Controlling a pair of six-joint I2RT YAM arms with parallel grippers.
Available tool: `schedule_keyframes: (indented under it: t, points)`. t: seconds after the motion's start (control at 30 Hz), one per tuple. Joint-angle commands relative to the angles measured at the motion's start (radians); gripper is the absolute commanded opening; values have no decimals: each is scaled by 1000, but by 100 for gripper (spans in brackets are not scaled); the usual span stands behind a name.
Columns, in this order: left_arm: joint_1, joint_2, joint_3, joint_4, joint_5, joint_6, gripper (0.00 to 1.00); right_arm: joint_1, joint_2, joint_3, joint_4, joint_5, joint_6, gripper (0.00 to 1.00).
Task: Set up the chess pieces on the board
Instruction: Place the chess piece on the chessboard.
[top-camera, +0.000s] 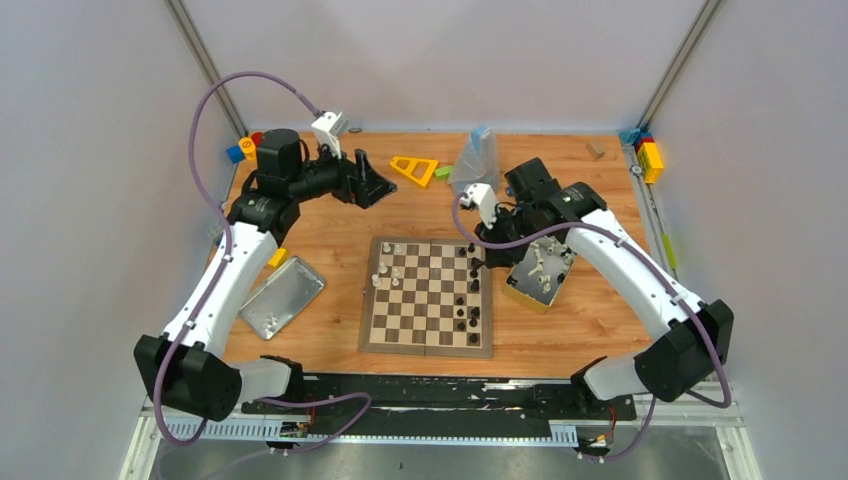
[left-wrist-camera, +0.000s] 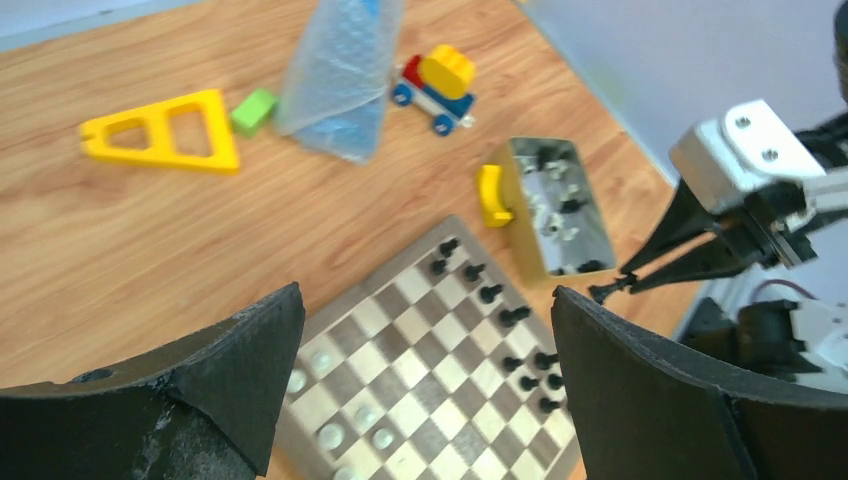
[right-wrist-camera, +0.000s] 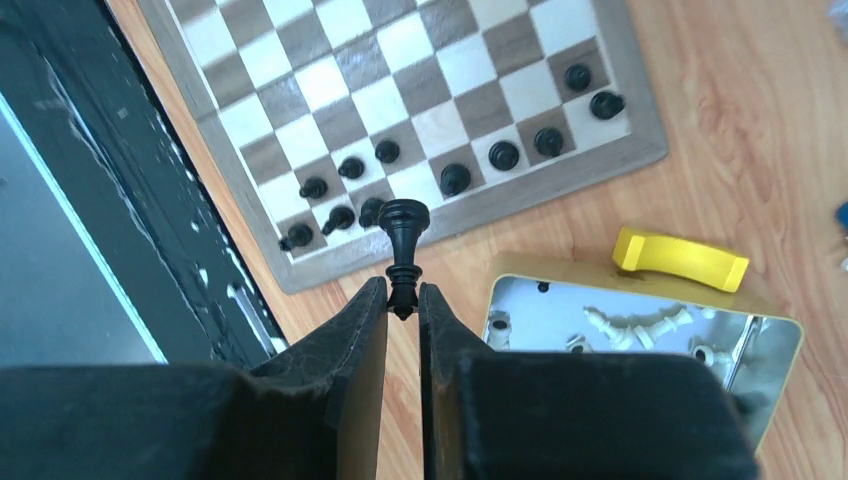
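The board (top-camera: 425, 348) lies mid-table, with several black pieces (top-camera: 472, 290) along its right side and several white pieces (top-camera: 392, 268) at its left. My right gripper (top-camera: 487, 243) is shut on a black chess piece (right-wrist-camera: 403, 235), held by its top with the base pointing outwards. It is above the gap between the board's right edge (right-wrist-camera: 240, 215) and the yellow-sided tin box (right-wrist-camera: 640, 340), which holds more pieces. The gripper (right-wrist-camera: 403, 290) also shows in its own wrist view. My left gripper (left-wrist-camera: 425, 295) is open and empty, raised behind the board's far left corner (top-camera: 372, 185).
A silver lid (top-camera: 282, 296) lies left of the board. A yellow triangle (top-camera: 415, 168), a green block (top-camera: 443, 172) and a clear plastic bag (top-camera: 478, 160) sit at the back. Coloured blocks stand at the back corners (top-camera: 245, 148) (top-camera: 648, 155). A yellow curved block (right-wrist-camera: 680, 258) touches the tin.
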Motion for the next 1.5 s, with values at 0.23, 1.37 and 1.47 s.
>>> schedule_keyframes:
  t: [0.23, 1.37, 1.47]
  points:
    - [71, -88, 82, -278, -180, 200, 100, 194, 239, 148, -215, 330, -61, 1]
    - [123, -168, 46, -326, -229, 229, 100, 327, 514, 201, -242, 447, -57, 1]
    - [127, -168, 46, -326, -229, 231, 100, 328, 523, 206, -242, 450, -55, 1]
